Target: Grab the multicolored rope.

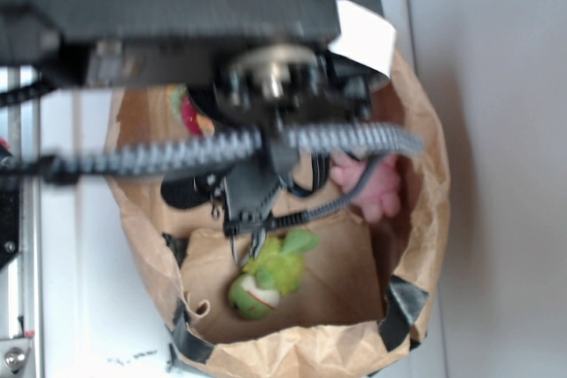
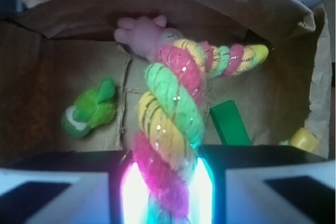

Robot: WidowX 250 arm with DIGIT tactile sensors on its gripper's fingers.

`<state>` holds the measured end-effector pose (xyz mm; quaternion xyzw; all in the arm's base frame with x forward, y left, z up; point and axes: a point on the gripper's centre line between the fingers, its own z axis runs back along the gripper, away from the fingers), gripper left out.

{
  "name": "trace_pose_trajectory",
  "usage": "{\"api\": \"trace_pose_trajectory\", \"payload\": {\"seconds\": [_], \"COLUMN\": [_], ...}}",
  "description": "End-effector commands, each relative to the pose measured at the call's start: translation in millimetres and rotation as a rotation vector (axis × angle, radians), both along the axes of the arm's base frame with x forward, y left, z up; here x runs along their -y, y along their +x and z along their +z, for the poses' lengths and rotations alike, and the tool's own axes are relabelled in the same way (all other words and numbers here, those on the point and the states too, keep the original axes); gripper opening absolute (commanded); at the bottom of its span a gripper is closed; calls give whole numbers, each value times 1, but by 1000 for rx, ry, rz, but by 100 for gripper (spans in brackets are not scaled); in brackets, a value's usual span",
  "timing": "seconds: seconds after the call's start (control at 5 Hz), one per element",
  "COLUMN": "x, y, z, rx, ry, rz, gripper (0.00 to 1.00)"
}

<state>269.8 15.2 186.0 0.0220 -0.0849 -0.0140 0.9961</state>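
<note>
Rope looks soft, light, squashy, fuzzy enough not to slip; jaws clamp one thick twisted strand, free end arcing over the bag floor.

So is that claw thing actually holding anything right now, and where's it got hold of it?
Yes. The tool is shut on the multicolored rope, pinching its pink end between the two fingers; the rest of the rope hangs down into the paper bag.

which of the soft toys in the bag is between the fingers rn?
The multicolored rope: its twisted pink, yellow and green strands run down between the fingers. The green plush and pink plush lie apart on the bag floor.
</note>
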Motion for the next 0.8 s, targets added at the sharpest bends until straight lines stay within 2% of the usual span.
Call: {"api": "trace_pose_trajectory", "payload": {"seconds": [0.0, 0.6], "x": [5, 5], "y": [4, 3], "z": [18, 18], "rx": [68, 65], "ry": [7, -18], "rz": [14, -4], "gripper": [0, 0]}}
